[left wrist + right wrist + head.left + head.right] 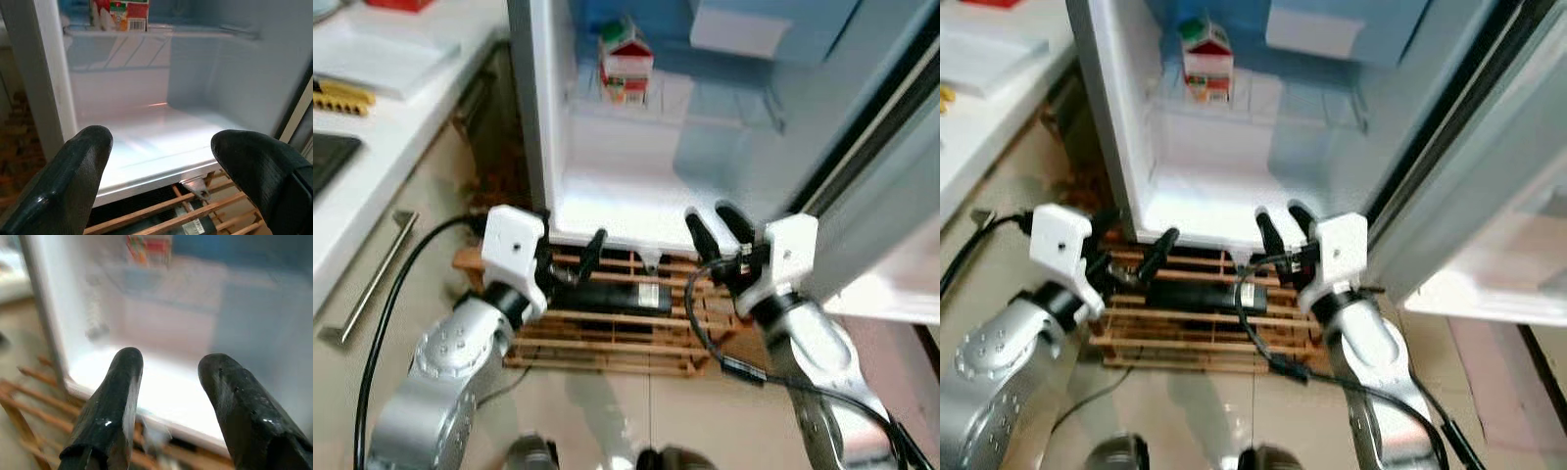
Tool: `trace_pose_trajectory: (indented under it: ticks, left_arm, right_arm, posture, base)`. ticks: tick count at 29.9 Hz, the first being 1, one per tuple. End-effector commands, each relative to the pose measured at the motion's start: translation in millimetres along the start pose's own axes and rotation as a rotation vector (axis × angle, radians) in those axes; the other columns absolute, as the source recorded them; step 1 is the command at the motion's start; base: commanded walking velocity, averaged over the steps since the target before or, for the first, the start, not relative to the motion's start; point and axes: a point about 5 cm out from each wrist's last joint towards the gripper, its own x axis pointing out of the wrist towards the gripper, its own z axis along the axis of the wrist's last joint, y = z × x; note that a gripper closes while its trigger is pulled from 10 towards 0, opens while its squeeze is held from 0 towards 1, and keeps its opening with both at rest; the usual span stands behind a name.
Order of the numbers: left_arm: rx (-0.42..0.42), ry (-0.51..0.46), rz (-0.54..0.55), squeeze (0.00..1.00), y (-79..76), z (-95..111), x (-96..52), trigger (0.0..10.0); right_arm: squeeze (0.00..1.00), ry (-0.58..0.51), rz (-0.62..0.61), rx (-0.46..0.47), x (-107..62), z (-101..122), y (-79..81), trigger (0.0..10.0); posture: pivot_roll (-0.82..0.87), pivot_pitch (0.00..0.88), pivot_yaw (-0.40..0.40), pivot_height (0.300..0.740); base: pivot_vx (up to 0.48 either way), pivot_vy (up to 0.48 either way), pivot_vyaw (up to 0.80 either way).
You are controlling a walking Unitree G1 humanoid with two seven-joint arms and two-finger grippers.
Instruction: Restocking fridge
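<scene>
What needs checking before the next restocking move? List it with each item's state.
1. Fridge door open: ok.
2. Lower compartment floor free to take an item: ok, it looks bare.
3. Carton upright on the upper wire shelf: ok.
4. Left gripper jaws open and empty: ok.
5. Right gripper jaws open and empty: ok.
6. An item to stock within reach: cannot tell; a dark cylinder lies on the wooden pallet under the fridge, what it is stays unclear.
</scene>
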Motion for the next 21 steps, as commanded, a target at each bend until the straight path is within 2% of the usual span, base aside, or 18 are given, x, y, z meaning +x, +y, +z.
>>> trace_pose_trajectory:
  ticks: [1, 5, 9, 11, 13, 21]
  left_arm:
    - [0.011, 0.025, -0.015, 0.00, -2.6, -8.2, -0.6, 10.0]
    - [0.021, 0.027, -0.028, 0.00, -6.6, -10.9, 1.6, 10.0]
    - [0.016, 0.007, -0.014, 0.00, -6.1, -8.0, 2.8, 10.0]
    - [0.015, 0.003, -0.007, 0.00, -4.2, -8.2, 6.1, 10.0]
    - [0.015, 0.002, -0.004, 0.00, -3.9, -8.8, 6.7, 10.0]
    - [0.019, -0.014, 0.003, 0.00, -3.3, -7.0, 11.6, 10.0]
  right_arm:
    - [0.00, 0.056, -0.078, -0.028, -6.4, -8.1, -7.6, 10.0]
    - [0.00, 0.102, -0.138, -0.011, -7.1, -16.5, -7.5, 10.0]
    - [0.00, 0.108, -0.119, -0.012, -8.8, -15.2, -2.0, 10.0]
    - [0.00, 0.110, -0.091, -0.068, -6.3, -16.6, 1.7, 10.0]
    - [0.00, 0.111, -0.087, -0.077, -6.3, -16.9, 2.3, 10.0]
    - [0.00, 0.109, -0.121, -0.081, -3.5, -12.9, -2.3, 10.0]
  posture:
    - [0.04, 0.046, -0.088, 0.740]
    - [0.04, 0.042, -0.085, 0.740]
    - [0.04, 0.041, -0.083, 0.740]
    - [0.03, 0.043, -0.078, 0.740]
    - [0.03, 0.043, -0.078, 0.740]
    - [0.02, 0.050, -0.076, 0.740]
  base:
    - [0.000, 0.000, 0.00]
    - [0.000, -0.219, 0.00]
    - [0.000, -0.326, 0.00]
    - [0.000, -0.347, 0.00]
    - [0.000, -0.345, 0.00]
    - [0.000, -0.348, 0.00]
